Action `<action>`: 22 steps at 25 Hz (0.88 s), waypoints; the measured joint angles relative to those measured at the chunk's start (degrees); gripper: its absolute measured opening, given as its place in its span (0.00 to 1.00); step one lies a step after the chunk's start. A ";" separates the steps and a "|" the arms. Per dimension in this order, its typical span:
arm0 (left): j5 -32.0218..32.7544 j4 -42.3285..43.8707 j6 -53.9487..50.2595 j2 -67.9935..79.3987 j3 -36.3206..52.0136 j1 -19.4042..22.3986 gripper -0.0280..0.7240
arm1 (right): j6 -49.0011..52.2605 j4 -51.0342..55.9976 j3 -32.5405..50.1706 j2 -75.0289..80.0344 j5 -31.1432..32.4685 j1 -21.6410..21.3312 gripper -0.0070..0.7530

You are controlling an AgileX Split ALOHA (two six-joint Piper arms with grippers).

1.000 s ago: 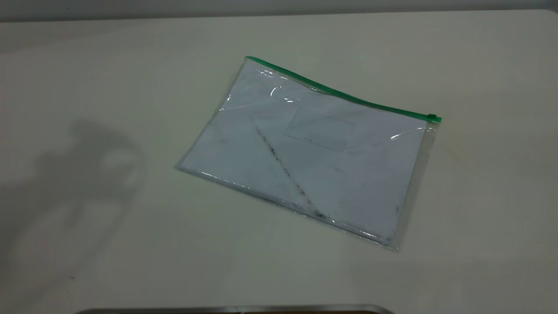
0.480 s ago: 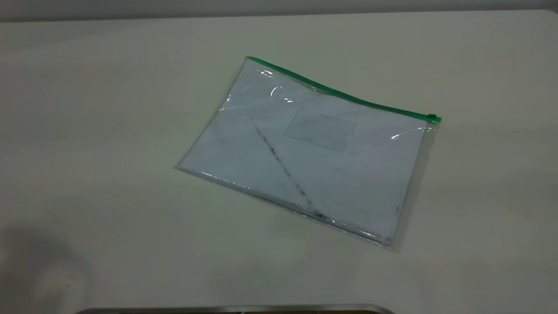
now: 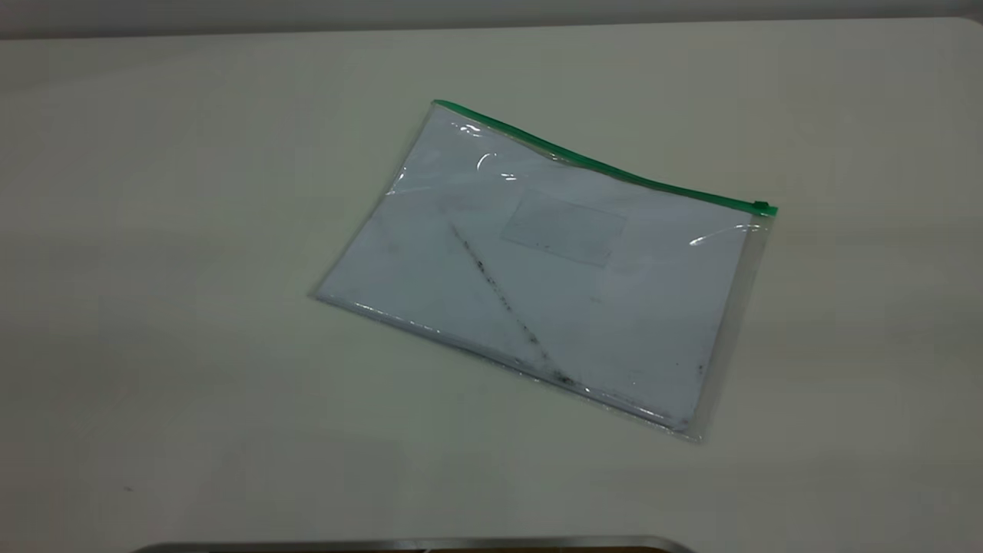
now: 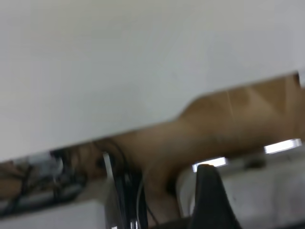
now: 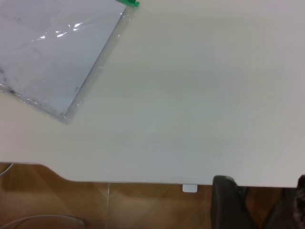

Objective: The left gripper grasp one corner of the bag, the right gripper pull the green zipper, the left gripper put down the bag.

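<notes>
— Where did the bag (image 3: 537, 269) lie?
— Flat on the white table (image 3: 192, 230), its near long edge clear; the green zipper (image 3: 599, 163) ran along the far edge, slider at the right end.
— And the grippers?
— Neither reached it. Only one dark fingertip (image 4: 209, 200) of the left showed; the right gripper (image 5: 259, 202) sat past the table edge. The left was spread wide, the right about half open.

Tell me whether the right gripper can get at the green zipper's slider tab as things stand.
Probably yes. The slider tab sits exposed at the bag's far right corner, with nothing on or around it on the table.
</notes>
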 joint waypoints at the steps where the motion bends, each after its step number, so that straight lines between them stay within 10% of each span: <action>1: 0.08 0.01 -0.28 -2.44 0.00 0.00 0.75 | 0.00 0.00 0.00 0.00 0.00 0.00 0.48; 15: 1.77 -0.06 -0.58 -24.16 0.00 0.58 0.75 | 0.06 0.00 0.00 -8.50 -0.05 0.00 0.48; 22: 1.90 -0.26 -0.58 -24.16 0.00 9.15 0.75 | 0.06 0.00 0.00 -17.91 0.55 0.00 0.48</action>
